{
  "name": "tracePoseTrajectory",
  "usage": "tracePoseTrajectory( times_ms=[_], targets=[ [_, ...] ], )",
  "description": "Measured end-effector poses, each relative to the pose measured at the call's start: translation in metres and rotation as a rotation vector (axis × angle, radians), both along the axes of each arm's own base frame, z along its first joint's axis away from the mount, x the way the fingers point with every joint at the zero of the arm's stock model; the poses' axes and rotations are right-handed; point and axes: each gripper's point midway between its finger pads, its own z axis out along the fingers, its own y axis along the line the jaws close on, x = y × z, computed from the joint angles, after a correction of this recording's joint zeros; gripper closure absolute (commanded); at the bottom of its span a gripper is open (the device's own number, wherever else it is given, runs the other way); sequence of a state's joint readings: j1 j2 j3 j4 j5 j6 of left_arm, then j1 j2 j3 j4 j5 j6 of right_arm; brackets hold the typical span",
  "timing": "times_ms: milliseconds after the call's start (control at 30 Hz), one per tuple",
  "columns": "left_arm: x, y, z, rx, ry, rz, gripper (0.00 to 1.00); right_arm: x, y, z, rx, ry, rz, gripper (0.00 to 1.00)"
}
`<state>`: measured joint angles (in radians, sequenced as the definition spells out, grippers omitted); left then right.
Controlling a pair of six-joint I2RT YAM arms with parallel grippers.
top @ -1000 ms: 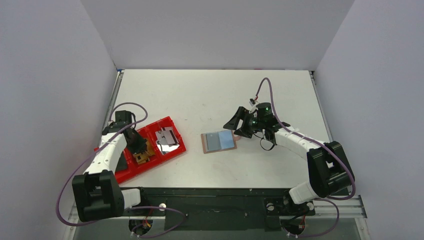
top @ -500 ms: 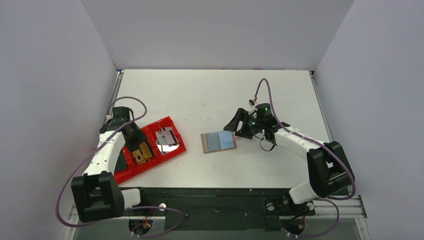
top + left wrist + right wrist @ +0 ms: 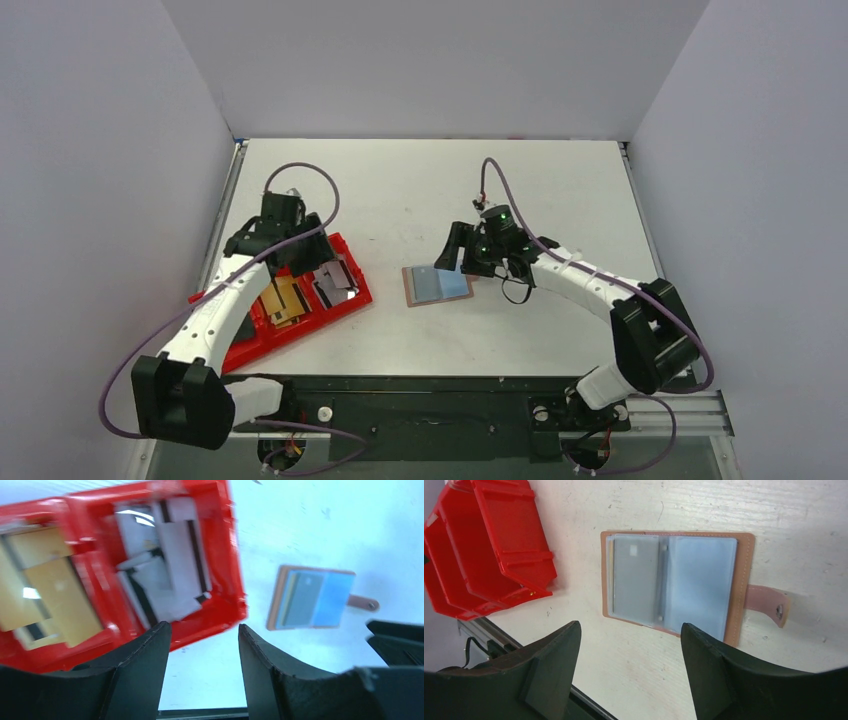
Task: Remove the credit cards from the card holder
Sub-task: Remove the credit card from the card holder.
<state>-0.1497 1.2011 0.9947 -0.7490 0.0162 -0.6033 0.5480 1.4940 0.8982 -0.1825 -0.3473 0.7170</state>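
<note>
White table (image 3: 420,190): card holder (image 3: 437,284) lies open flat mid-table, one credit card (image 3: 635,577) visible in a sleeve (snap tab sticks out on the right-arm side). Right gripper (image 3: 630,627) hovers over it, fingers wide apart, empty. Left gripper (image 3: 202,630) is above the red tray (image 3: 227,555), also spread, holding nothing.

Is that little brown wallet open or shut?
Open. The card holder lies spread flat, pale blue inside facing up, snap tab unfastened.
</note>
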Motion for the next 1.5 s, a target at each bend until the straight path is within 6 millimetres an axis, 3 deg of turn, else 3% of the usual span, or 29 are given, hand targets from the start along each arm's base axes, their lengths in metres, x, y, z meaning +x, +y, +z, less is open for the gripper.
tracePoseTrajectory(
  times_ms=[133, 267, 433, 667, 1100, 1367, 1500],
  targets=[
    [0.004, -0.044, -0.005, -0.066, 0.004, -0.125, 0.5, 0.002, 0.015, -0.005, -0.068, -0.016, 0.025, 0.35],
    [0.005, -0.085, -0.007, -0.146, 0.001, -0.221, 0.5, 0.003, 0.027, -0.022, -0.155, -0.002, 0.042, 0.35],
    [0.01, -0.111, -0.002, -0.226, -0.03, -0.267, 0.5, 0.003, 0.034, -0.047, -0.252, 0.024, 0.062, 0.35],
    [0.007, -0.123, -0.01, -0.266, -0.017, -0.301, 0.5, 0.003, 0.041, -0.07, -0.352, 0.039, 0.068, 0.36],
    [0.003, -0.133, -0.024, -0.293, 0.017, -0.324, 0.5, 0.006, 0.047, -0.075, -0.424, 0.0, 0.058, 0.41],
    [0.003, -0.141, -0.029, -0.302, 0.028, -0.334, 0.5, 0.008, 0.049, -0.076, -0.434, -0.012, 0.055, 0.53],
    [0.003, -0.145, -0.035, -0.301, 0.043, -0.341, 0.5, 0.01, 0.052, -0.076, -0.422, -0.016, 0.057, 0.66]
  ],
)
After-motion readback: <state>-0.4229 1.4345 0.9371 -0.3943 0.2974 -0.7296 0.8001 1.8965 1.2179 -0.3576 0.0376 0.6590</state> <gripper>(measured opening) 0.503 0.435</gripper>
